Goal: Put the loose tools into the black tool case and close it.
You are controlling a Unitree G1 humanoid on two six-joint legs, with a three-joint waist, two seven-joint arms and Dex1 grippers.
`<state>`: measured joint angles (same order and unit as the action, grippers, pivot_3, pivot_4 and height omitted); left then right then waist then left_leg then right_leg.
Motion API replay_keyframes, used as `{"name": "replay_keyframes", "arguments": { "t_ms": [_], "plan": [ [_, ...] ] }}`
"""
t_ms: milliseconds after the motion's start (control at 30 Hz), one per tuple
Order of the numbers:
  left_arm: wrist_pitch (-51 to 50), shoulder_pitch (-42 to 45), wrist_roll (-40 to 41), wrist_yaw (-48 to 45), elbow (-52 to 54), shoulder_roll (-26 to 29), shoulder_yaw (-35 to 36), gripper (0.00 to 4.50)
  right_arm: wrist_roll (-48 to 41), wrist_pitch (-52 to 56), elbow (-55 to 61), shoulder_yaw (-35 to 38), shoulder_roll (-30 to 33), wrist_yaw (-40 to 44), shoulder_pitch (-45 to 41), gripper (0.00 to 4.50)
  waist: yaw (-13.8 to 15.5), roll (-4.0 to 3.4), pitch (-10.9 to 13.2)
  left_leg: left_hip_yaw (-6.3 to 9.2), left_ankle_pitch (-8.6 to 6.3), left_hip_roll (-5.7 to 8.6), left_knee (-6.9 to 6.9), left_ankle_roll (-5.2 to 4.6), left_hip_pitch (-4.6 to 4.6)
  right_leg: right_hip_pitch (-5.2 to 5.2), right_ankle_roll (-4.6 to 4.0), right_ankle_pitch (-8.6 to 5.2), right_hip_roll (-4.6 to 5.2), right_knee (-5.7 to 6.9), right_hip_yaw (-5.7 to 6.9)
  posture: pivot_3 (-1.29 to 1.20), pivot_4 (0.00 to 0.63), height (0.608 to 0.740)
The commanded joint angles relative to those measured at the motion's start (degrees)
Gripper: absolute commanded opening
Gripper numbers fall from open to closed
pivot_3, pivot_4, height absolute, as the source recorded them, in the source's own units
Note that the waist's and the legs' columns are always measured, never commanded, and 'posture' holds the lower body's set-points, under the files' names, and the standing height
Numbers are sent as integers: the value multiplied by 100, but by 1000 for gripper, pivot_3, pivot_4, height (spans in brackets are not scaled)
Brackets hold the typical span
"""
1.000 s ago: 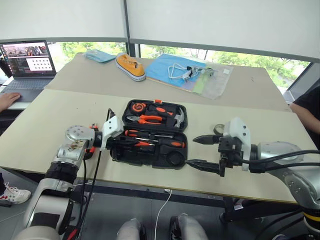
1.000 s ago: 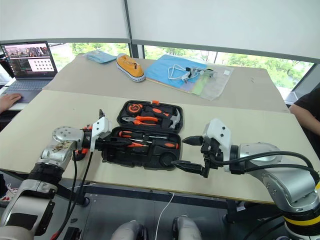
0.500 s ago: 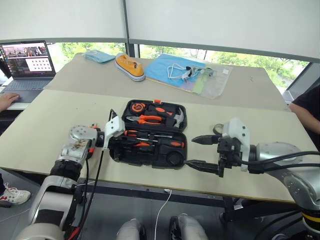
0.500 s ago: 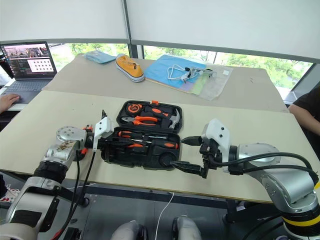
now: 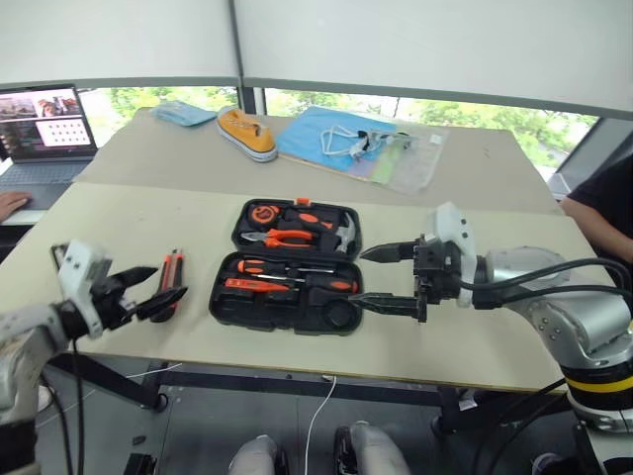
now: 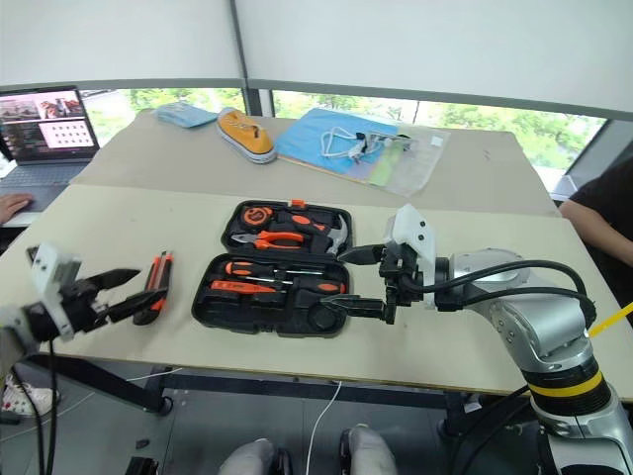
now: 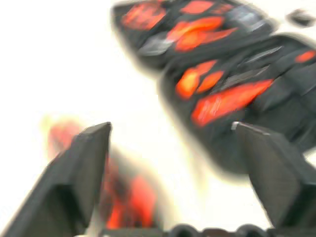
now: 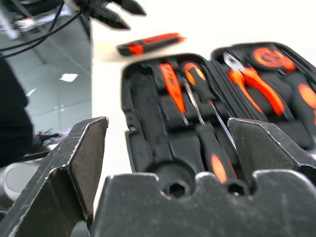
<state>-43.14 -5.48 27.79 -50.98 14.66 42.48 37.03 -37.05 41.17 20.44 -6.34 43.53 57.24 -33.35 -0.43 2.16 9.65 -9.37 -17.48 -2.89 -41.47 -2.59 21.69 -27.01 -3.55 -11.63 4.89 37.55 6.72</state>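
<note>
**Tool case lies open as both grippers stand spread and empty**

The black tool case sits open on the beige table, its lid half holding pliers, a hammer and a round tape measure, its near half holding two long screwdrivers. An orange-black utility knife lies on the table just beside the case's left edge, apart from it. The left gripper hovers at the table's near left edge, near the knife, fingers spread and holding nothing. The right gripper hangs over the case's right end, its fingers wide apart, one above the lid half, one near the front corner, also empty.

The right wrist view looks into the near half, showing the screwdrivers seated in their recesses and an empty round recess; beyond the case it catches the knife and the other gripper's fingertips. The left wrist view is blurred, giving orange shapes between its spread fingers. The head views alone take in a shoe, a laptop and a person's hand.
</note>
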Motion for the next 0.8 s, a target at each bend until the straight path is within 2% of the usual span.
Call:
{"name": "replay_keyframes", "arguments": {
  "t_ms": [33,167,233,367,600,800],
  "plan": [
    [-348,-413,174,572,836,-163,484,4411,102,-288,-194,-77,-99,351,-282,4500,58,-1,0,2,-1,6,6,-1,0,0,0,0,13,1,7,0,150,718],
    [-840,-401,376,1079,1181,-272,379,4411,224,-372,-331,-177,-198,495,-358,4500,163,-1,0,7,-4,13,5,13,1,7,-1,1,30,2,24,0,150,718],
    [-1368,89,361,1517,966,-164,123,4411,253,-353,-302,-166,-231,511,-345,4500,170,-2,0,7,-19,14,5,39,-1,10,-1,2,30,4,23,0,150,718],
    [-2451,1234,430,2071,432,-72,-527,4411,209,-271,-137,-73,-221,484,-220,4500,177,-1,0,9,6,15,7,8,-1,11,-2,3,24,9,27,0,150,718],
    [-3053,2733,24,2722,-595,-125,-1642,4411,115,-140,283,29,-198,299,74,4500,64,0,0,4,6,19,19,8,-12,15,-26,16,23,8,26,0,150,718],
    [-3237,3240,-278,3302,-1256,-450,-1763,4411,146,-126,377,89,-152,159,161,4500,57,0,0,0,15,22,48,21,-30,19,-16,10,20,4,22,0,150,718]
  ]
}}
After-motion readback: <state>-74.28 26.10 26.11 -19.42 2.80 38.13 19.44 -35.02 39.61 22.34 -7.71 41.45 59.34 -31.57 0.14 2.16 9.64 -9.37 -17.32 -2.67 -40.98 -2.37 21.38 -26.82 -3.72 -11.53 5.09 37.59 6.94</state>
